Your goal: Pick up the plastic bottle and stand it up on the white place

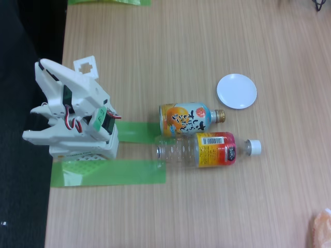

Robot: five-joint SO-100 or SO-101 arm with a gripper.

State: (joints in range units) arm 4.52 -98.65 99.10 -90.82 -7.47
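The plastic bottle (207, 150) lies on its side on the wooden table, its white cap pointing right and its red, yellow and orange label showing a barcode. The white place, a small round plate (236, 91), sits bare up and to the right of the bottle. My white arm is folded over its base at the table's left edge, well left of the bottle. My gripper (32, 123) seems to point left, away from both. Its jaws are hard to make out from this angle, and nothing is seen in them.
A shorter orange and light-blue bottle (187, 119) with a gold cap lies on its side right against the clear bottle's upper side. Green tape strips (129, 173) mark the table near the arm's base. An orange thing (321, 227) shows at the bottom right corner.
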